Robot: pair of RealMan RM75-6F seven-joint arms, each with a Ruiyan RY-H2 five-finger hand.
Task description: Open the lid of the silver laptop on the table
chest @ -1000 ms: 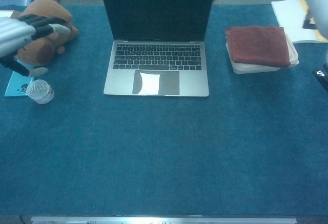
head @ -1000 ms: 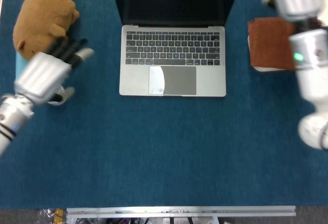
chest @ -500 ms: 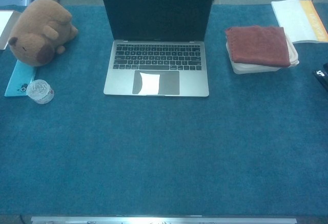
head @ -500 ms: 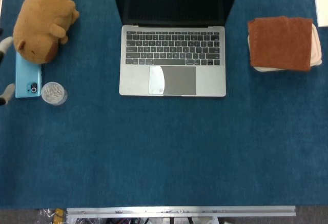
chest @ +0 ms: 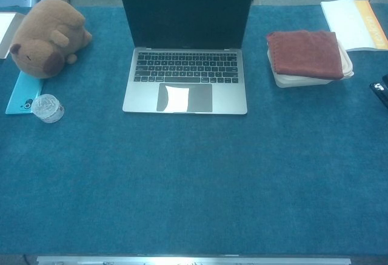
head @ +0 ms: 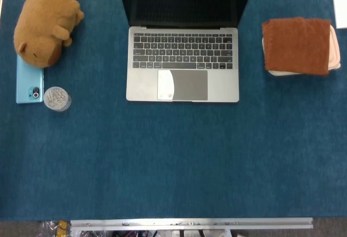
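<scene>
At far left we see the brown plush capybara [head: 46, 23] lying over the top of a light-blue phone [head: 29, 82], with a small clear jar [head: 57, 98] beside them. At centre the silver laptop [head: 182, 63] stands open, screen upright. At right a rust-red cloth [head: 296, 44] covers a container. Both hands have left both views in the last 1 second, so we cannot tell their state; the task looks complete.
</scene>
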